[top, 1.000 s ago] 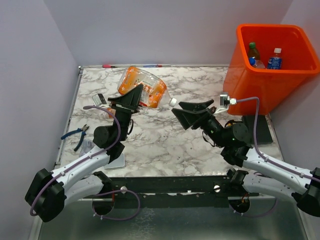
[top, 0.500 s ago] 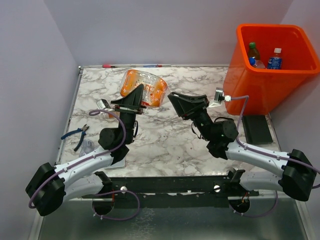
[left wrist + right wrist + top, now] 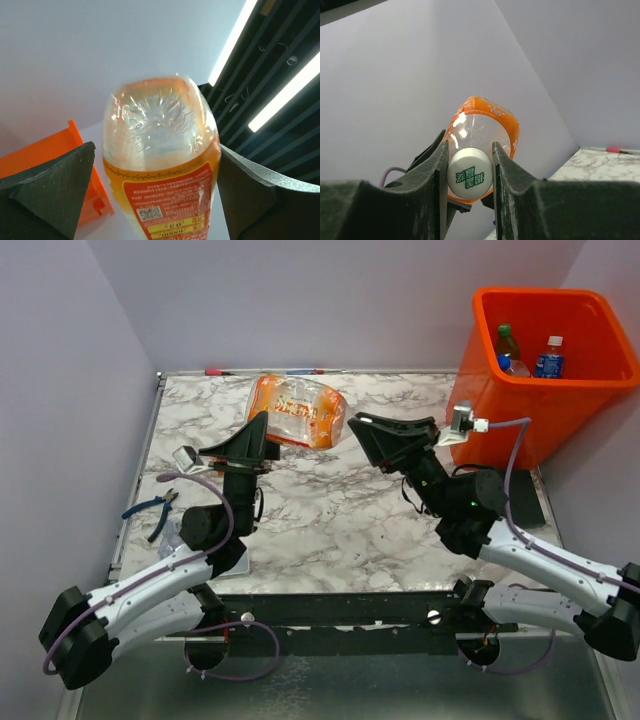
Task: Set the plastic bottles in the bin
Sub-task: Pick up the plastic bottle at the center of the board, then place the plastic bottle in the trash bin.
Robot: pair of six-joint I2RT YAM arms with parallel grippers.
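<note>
A large clear plastic bottle (image 3: 297, 412) with an orange label hangs on its side above the far part of the table, between my two grippers. My right gripper (image 3: 356, 427) is shut on its white cap (image 3: 469, 173), with the bottle's body (image 3: 485, 125) beyond the fingers. My left gripper (image 3: 258, 435) stands open around the bottle's base end (image 3: 160, 160), its fingers (image 3: 50, 185) wide on either side. The orange bin (image 3: 545, 405) stands at the far right with a green bottle (image 3: 507, 340) and a blue-labelled bottle (image 3: 549, 358) inside. The bin's corner (image 3: 45, 150) shows in the left wrist view.
Blue-handled pliers (image 3: 150, 510) lie at the table's left edge, beside a small crushed clear thing (image 3: 172, 533). A flat black pad (image 3: 522, 498) lies in front of the bin. Pens (image 3: 262, 371) lie along the far edge by the back wall.
My right gripper has shut on the bottle's cap. My left gripper has let go and opened wide. The bottle has shifted a little right and now hangs from the right gripper.
</note>
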